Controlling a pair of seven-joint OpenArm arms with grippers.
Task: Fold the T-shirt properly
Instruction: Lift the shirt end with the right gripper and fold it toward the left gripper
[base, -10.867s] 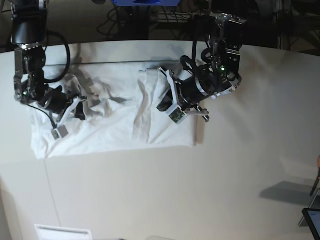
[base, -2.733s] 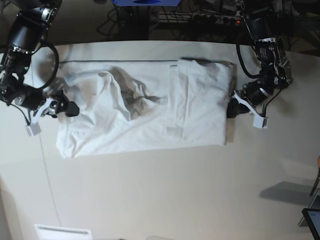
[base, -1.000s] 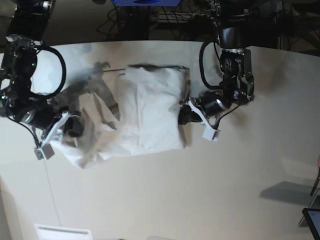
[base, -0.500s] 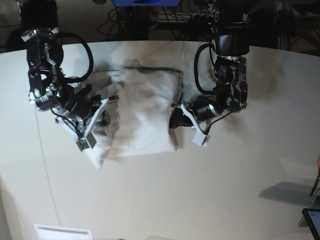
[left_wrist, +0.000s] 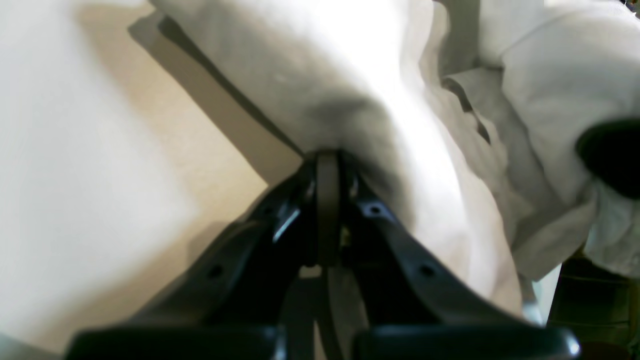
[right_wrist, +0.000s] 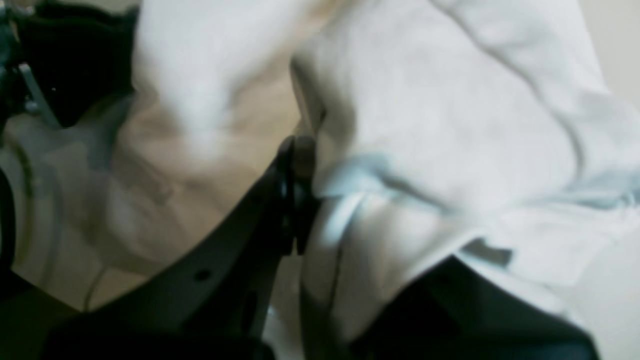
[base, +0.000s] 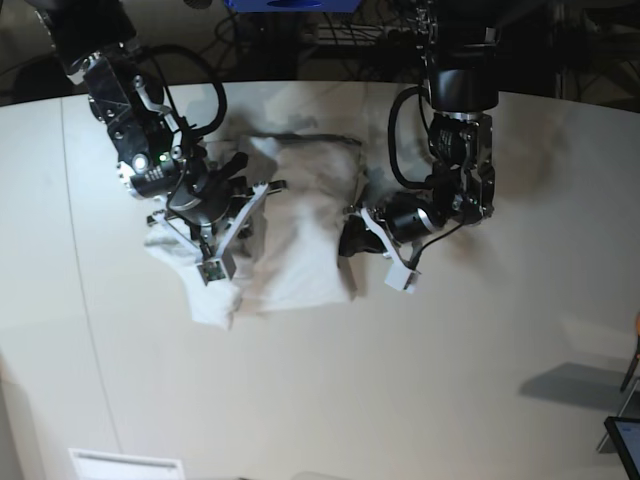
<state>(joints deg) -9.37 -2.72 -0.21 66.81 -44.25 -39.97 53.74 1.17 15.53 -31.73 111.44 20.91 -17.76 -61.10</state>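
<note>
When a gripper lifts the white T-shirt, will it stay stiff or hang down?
Probably floppy: the T-shirt wrinkles and droops around the right gripper. Likely light too, since the left gripper holds it by a thin pinch.

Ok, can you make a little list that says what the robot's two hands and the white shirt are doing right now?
shirt: the T-shirt is bunched into a narrow heap on the table, not flat
left hand: the left gripper is shut on the T-shirt's edge, at the heap's right side in the base view
right hand: the right gripper is shut on the T-shirt, holding cloth over the heap's left side in the base view
fold: not neat yet, cloth hangs loose at the lower left
</note>
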